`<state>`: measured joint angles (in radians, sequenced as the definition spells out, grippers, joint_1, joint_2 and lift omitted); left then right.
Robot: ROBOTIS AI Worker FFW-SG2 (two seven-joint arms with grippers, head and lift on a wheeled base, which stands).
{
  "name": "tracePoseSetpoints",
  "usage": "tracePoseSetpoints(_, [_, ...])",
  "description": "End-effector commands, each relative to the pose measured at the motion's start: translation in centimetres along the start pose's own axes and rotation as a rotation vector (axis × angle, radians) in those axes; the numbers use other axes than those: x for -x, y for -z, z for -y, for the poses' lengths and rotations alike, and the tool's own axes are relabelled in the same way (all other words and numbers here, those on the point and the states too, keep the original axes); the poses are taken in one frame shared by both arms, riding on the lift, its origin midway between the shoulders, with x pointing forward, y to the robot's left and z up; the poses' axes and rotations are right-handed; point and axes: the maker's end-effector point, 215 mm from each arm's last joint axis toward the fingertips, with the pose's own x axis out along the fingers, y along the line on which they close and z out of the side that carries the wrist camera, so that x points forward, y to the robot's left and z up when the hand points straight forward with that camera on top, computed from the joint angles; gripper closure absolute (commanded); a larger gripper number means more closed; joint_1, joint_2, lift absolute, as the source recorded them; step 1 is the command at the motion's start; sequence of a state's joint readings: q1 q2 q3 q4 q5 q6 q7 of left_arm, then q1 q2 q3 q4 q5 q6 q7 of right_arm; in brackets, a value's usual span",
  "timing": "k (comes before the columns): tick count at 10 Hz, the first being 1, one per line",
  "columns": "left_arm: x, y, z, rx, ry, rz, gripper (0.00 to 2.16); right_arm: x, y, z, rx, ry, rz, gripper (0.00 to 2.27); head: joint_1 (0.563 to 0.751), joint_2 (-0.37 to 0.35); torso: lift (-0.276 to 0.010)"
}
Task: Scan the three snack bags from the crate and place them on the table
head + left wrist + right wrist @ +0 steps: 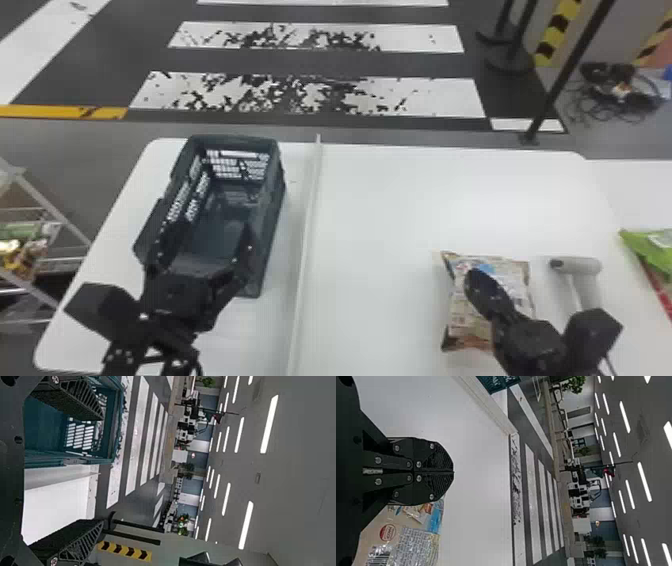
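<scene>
Use the right gripper (474, 280), the nearer one: its fingers are together, close over the snack bag (465, 322) on the table (380, 225), long axis running away from you; the left gripper (210, 232), fingers apart, is at the crate (274, 215)

snack bag (411, 540): glossy, crinkled | crate (272, 215): plastic | table (390, 210): smooth

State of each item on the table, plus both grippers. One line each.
Dark slotted plastic crate: upright, open-topped.
Brown printed snack bag: lying flat, filled out.
Green-and-red bag: lying down, partly out of view.
Light grey handheld scanner: not held; power state unclear.
Black left gripper: open, empty.
Black right gripper: shut, empty.
</scene>
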<state>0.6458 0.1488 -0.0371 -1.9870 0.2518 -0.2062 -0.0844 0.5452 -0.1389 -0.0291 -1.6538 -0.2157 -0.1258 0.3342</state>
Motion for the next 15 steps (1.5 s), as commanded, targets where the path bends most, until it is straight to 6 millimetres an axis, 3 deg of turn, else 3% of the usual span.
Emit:
tracePoseSetpoints(1, [0.0,0.1,0.0,0.0,-0.001,-0.002,0.07,0.5,-0.9,1.2,0.016,0.024,0.031,2.22,0.695,0.002,-0.037])
tracePoseSetpoints(4, [-0.2,-0.1,-0.2,-0.004,-0.001,0.001,0.07,0.3,2.6,2.9,0.006,0.05,-0.03,2.22,0.695,-0.035,-0.037])
tracePoseSetpoints(7, [-0.4,0.0,-0.2,-0.006,0.0,-0.002,0.07,-0.8,5.2,3.3,0.022,0.033,-0.076,2.22,0.695,-0.04,-0.037])
tracePoseSetpoints(8, [-0.4,0.0,-0.3,-0.006,-0.001,-0.001,0.07,-0.9,5.8,3.3,0.023,0.032,-0.088,2.22,0.695,-0.037,-0.037])
tracePoseSetpoints(11, [-0.5,0.1,-0.2,-0.005,0.001,-0.001,0.07,-0.7,5.1,3.6,0.031,0.025,-0.066,2.22,0.695,-0.041,-0.037])
tracePoseSetpoints(12, [-0.5,0.1,-0.2,-0.006,-0.002,-0.001,0.07,0.2,2.6,3.0,0.065,0.006,0.008,1.92,0.695,-0.043,-0.037])
tracePoseSetpoints(14, [-0.6,-0.2,-0.3,-0.005,-0.01,0.006,0.07,2.6,-3.4,1.9,0.136,-0.025,0.126,0.01,0.695,-0.039,-0.037])
tracePoseSetpoints(15, [-0.6,-0.2,0.1,-0.004,-0.005,0.006,0.07,4.1,-5.9,2.4,0.163,-0.008,0.162,0.0,0.695,-0.039,-0.037])
